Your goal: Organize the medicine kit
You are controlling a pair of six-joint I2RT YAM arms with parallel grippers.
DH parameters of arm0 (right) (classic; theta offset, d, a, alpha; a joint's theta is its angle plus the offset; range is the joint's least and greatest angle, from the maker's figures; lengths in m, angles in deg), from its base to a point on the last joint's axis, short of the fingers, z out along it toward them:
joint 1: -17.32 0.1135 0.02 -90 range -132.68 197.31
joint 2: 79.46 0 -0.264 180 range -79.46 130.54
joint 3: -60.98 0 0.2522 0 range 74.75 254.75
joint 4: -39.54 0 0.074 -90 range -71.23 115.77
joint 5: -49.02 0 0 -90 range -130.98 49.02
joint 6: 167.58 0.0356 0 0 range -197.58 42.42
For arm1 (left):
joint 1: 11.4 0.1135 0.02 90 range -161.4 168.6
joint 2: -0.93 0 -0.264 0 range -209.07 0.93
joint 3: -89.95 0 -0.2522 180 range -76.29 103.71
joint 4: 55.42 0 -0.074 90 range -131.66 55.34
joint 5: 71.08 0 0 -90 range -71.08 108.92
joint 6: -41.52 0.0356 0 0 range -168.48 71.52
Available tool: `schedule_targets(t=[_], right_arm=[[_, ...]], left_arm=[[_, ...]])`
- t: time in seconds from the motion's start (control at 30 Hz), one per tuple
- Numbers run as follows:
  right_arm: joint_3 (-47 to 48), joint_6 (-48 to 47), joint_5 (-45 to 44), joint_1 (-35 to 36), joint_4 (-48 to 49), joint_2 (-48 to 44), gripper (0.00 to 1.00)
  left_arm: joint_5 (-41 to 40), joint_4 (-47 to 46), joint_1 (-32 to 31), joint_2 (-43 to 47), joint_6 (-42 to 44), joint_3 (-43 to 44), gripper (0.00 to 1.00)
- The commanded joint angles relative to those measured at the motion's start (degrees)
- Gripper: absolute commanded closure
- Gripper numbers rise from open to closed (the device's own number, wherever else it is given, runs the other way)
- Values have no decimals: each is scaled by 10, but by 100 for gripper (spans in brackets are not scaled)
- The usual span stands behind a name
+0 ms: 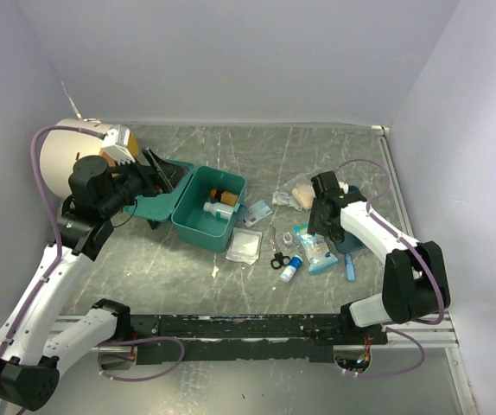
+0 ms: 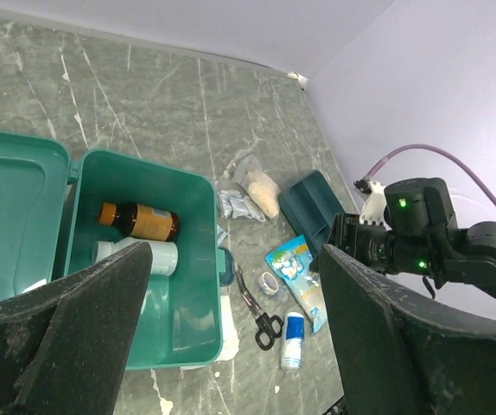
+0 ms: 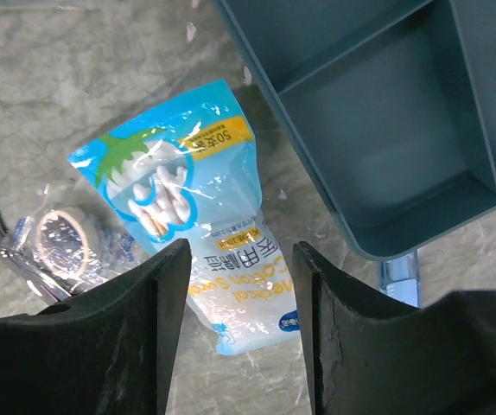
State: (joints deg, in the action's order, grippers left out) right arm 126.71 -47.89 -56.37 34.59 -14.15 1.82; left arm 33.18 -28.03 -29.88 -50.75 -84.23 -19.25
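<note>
The medicine kit (image 1: 185, 226) is a teal box standing open left of centre, its lid (image 2: 15, 216) folded back. Inside lie a brown bottle (image 2: 140, 220) and a white bottle (image 2: 149, 255). My left gripper (image 2: 235, 346) hovers above the box's left side, open wide and holding nothing. My right gripper (image 3: 239, 328) is open just above a blue cotton swab packet (image 3: 192, 216), which lies flat on the table; its lower end shows between the fingers. Right beside that packet sits the darker teal divided tray (image 3: 386, 130).
Scissors (image 2: 261, 311), a tape roll (image 2: 270, 284) and a small blue-and-white bottle (image 2: 293, 340) lie between the box and the packet. A white flat packet (image 1: 244, 245) lies by the box's front. A clear bag (image 1: 295, 194) lies behind. A cream cylinder (image 1: 66, 151) stands far left.
</note>
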Motion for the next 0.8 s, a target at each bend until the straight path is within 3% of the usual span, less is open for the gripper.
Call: schedule_targets(t=[0.0, 0.37, 0.53, 0.77], right_arm=[[-18, -6, 50, -21, 10, 11, 50], [-58, -5, 179, -58, 61, 41, 45], [-55, -8, 173, -61, 68, 57, 45], [-39, -18, 164, -63, 80, 38, 57]], left_arm=[[15, -34, -2, -6, -16, 10, 11], [18, -46, -2, -11, -27, 8, 11], [18, -47, -2, -9, -25, 7, 11], [19, -39, -2, -2, -19, 6, 10]])
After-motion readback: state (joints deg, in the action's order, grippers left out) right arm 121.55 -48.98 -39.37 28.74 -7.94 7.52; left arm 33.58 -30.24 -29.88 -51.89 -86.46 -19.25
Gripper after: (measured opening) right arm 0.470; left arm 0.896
